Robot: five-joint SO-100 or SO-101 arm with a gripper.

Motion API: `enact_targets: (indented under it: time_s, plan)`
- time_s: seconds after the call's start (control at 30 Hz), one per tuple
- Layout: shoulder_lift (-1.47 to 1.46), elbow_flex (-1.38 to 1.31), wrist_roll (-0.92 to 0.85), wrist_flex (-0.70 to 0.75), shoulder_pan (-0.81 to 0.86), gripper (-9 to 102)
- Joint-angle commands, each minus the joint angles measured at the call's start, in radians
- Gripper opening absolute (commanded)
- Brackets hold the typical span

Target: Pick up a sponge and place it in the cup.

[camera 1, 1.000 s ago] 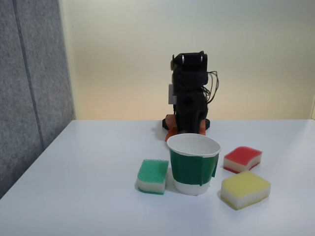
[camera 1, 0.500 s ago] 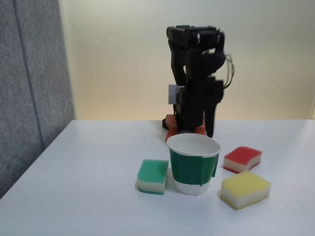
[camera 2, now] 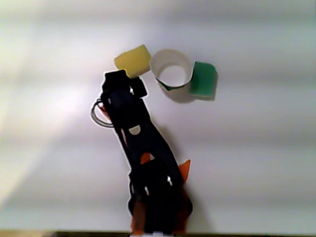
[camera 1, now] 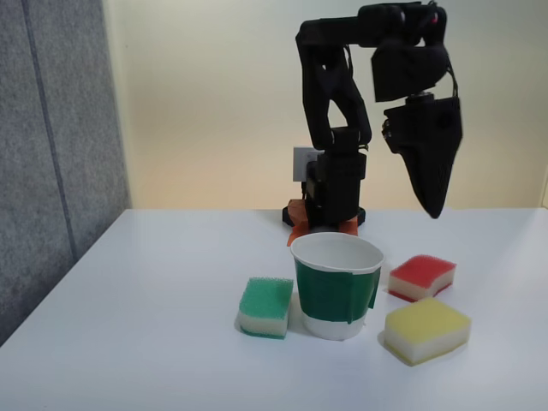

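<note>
- In the fixed view I see my arm (camera 1: 342, 111) raised, standing at the back of the white table (camera 1: 154, 308), its orange base in the centre of the frame.
- The gripper (camera 1: 434, 205) hangs in the upper right of that frame, pointing down. Its tip is in the air above the table, well clear of everything on it.
- The fingers read as one dark tapering wedge; I cannot tell whether they are spread or pressed together. I see nothing between them.
- The red-topped sponge (camera 1: 422, 276) lies flat on the table at right of centre in the fixed view, just beside the cup and below the gripper tip in the picture.
- The cup (camera 1: 336, 287), white paper with a wide dark green band, stands upright at lower centre; I cannot see down to its bottom from here.
- A green-topped sponge (camera 1: 266, 306) sits close against the cup's left side; a larger yellow sponge (camera 1: 426, 329) lies at lower right, in front of the red one.
- In the other view, looking down, the arm (camera 2: 143, 158) runs from the bottom edge up to the upper left of centre.
- There the cup (camera 2: 171, 74) shows an open white mouth near top centre, the yellow sponge (camera 2: 132, 59) just to its left and the green sponge (camera 2: 204, 80) touching its right.
- A grey fabric panel (camera 1: 51, 154) fills the left edge of the fixed view.
</note>
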Motion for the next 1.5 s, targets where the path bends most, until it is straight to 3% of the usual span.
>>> enact_targets:
  time_s: [0.0, 0.23, 0.47, 0.6, 0.8, 1.03, 1.47]
  plan:
    - [-0.008, -0.055, -0.106, 0.006, -0.038, 0]
    - [-0.02, -0.037, -0.368, -0.012, -0.041, 0]
    - [-0.035, 0.051, -0.551, -0.155, -0.041, 0]
    - [-0.058, 0.031, -0.531, -0.13, -0.049, 0]
    - [-0.064, 0.046, -0.485, -0.155, -0.046, 23]
    - [-0.075, 0.064, -0.437, -0.204, -0.044, 38]
    - [-0.201, 0.135, -0.318, -0.383, -0.032, 43]
